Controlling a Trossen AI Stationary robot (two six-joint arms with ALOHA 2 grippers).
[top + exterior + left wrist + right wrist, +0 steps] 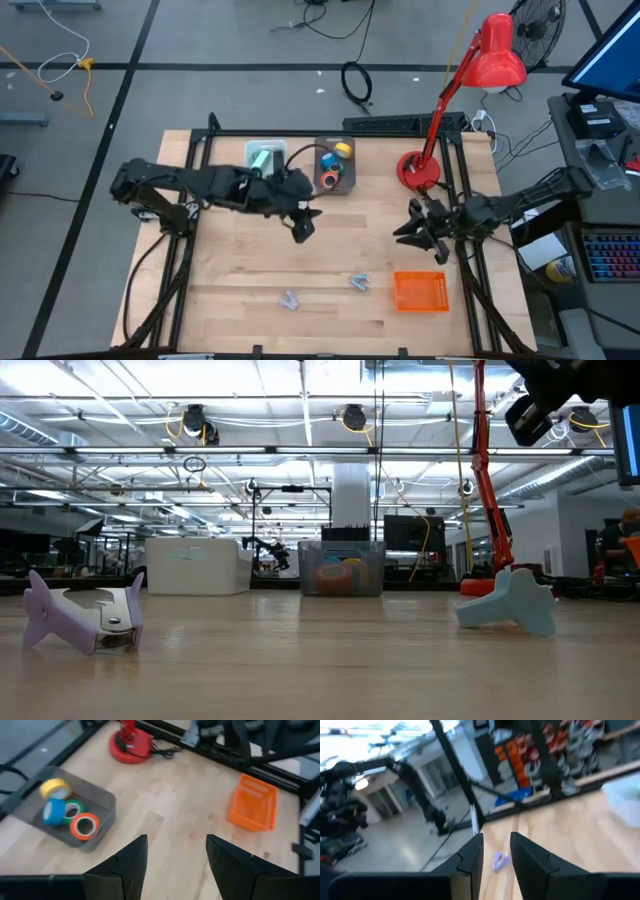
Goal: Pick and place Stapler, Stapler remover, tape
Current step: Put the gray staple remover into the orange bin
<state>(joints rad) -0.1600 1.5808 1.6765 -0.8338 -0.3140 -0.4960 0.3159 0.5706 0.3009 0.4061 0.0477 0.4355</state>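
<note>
Four tape rolls, yellow [55,787], blue [52,813], green [73,810] and orange-red [84,826], lie in a grey bin [335,180] at the table's far middle. A teal thing [262,159], perhaps the stapler, lies in the pale bin [266,148] beside it. A lilac staple remover [290,299] and a light blue one [360,282] rest on the wood near the near edge. My left gripper [304,229] hangs open above the table's middle, near the grey bin. My right gripper [409,230] is open, raised at the right, pointing at the lilac remover [499,861].
An orange basket [420,291] stands at the near right, beside the light blue remover. A red desk lamp [419,170] stands at the far right, its arm reaching over the table edge. Bare wood lies between the two grippers and along the near left.
</note>
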